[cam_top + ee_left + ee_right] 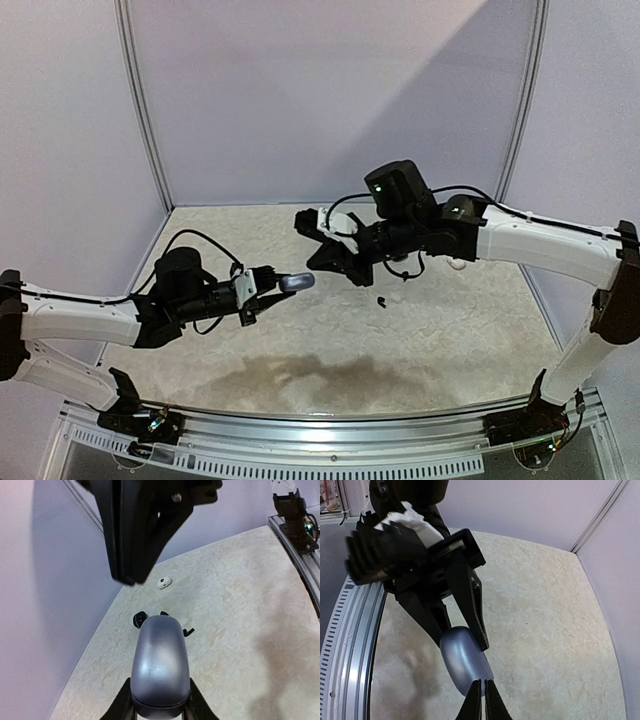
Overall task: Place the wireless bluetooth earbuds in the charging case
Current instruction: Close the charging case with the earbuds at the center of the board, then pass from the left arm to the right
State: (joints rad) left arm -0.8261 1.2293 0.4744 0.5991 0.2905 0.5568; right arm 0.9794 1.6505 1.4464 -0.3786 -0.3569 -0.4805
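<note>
In the air over the table: the charging case (296,283) is held up clear of the table (450,340), between the two arms and nearer the left one.
Left gripper: the left gripper (278,284) has its fingers closed on the two sides of the case's near end, so most of the shell sticks out past the tips.
Right gripper: the right gripper (480,700) has its fingers pinched together with nothing visible between them. The tips sit right at the far end of the case; from here I cannot tell whether they touch it.
Case, looks: a smooth, rounded, pale bluish-silver pebble with a soft shine on top. No open gap shows, so the lid looks shut to me.
Earbuds: a white rounded thing, too big for an earbud (164,582), lies on the table past the case, near the back wall. A black earbud (140,619) lies closer, partly hidden behind the case's tip. A small black piece (187,631) lies just beside the case's outline; it is too small to name.
Done so far: the case is picked up and presented to the other arm.
Left to do: by my reckoning nearly everything. The lid needs opening, and each earbud needs picking up and seating inside.
</note>
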